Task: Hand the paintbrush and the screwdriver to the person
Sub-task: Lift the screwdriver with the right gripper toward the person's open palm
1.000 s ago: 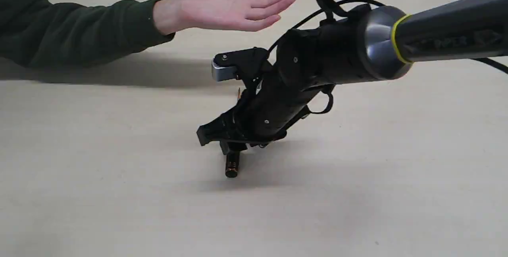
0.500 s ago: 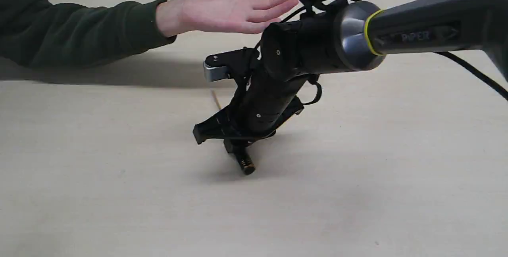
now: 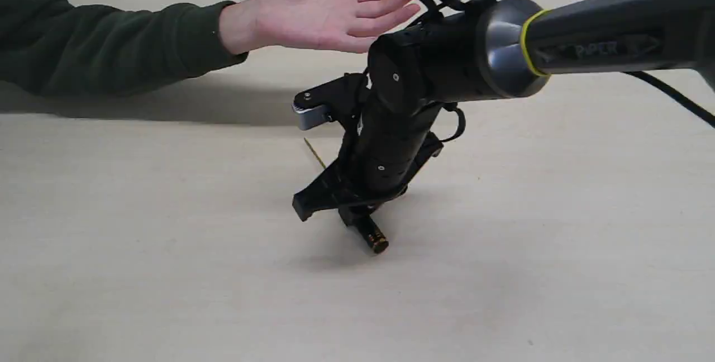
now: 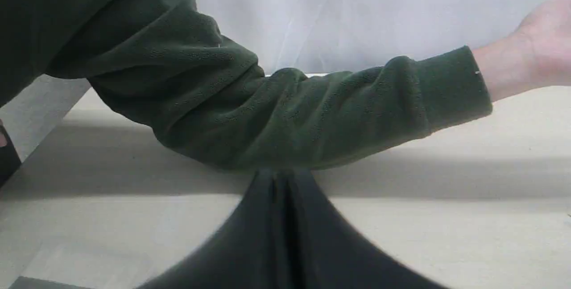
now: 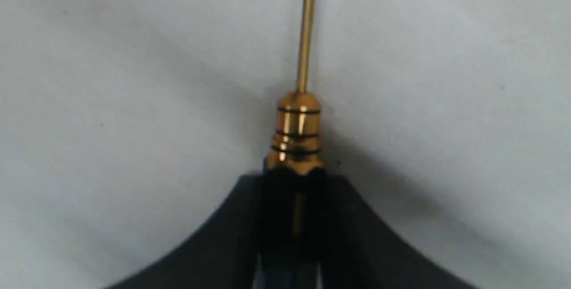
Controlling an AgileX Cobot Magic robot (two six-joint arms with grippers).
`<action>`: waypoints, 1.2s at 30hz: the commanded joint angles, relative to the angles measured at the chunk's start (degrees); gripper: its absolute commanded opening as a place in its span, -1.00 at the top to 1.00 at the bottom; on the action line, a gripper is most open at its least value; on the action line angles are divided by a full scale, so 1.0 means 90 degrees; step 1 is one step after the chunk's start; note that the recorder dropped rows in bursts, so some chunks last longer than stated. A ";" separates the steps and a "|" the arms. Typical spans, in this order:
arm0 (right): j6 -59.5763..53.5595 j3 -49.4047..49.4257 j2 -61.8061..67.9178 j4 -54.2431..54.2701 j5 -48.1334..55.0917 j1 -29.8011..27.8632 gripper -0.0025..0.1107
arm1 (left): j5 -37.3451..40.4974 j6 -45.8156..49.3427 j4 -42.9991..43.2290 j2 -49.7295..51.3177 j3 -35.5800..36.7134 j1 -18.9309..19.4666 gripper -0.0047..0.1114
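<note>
My right gripper (image 3: 357, 214) is shut on the black handle of the screwdriver (image 3: 375, 240), low over the tan table (image 3: 167, 250). Its gold-ringed end sticks out toward the front and its thin gold shaft shows to the left behind the gripper. In the right wrist view the screwdriver (image 5: 298, 133) points straight out from between the gripper (image 5: 292, 182) fingers. The person's hand (image 3: 329, 10) is held open, palm up, just behind and above the arm. My left gripper (image 4: 281, 177) is shut and empty, pointing toward the person's green sleeve (image 4: 290, 119). The paintbrush is out of view.
The person's forearm (image 3: 111, 43) lies across the back left of the table. My right arm (image 3: 586, 43) reaches in from the right, with a black cable (image 3: 681, 99) trailing behind it. A white backdrop (image 4: 357, 12) stands behind the table.
My right gripper has closed on the screwdriver and turned it, so the handle's end swung to the right and the shaft now shows on the left. The open hand stayed in place.
</note>
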 commanded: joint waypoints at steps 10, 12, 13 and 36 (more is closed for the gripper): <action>-0.0002 0.1107 -0.1684 -0.0121 -0.0117 -0.0004 0.88 | -0.0066 -0.0013 -0.0023 -0.0016 0.0013 -0.0042 0.92; -0.0002 0.1322 -0.2029 -0.0089 -0.0229 0.0007 0.88 | -0.0066 -0.0013 -0.0023 -0.0016 0.0013 -0.0042 0.92; -0.0028 0.1420 -0.2192 -0.0071 -0.0279 0.0007 0.88 | -0.0066 -0.0013 -0.0023 -0.0016 0.0013 -0.0042 0.92; -0.0834 0.1560 -0.3788 0.0689 -0.1001 0.0007 0.88 | -0.0068 -0.0013 -0.0011 -0.0016 0.0013 -0.0042 0.92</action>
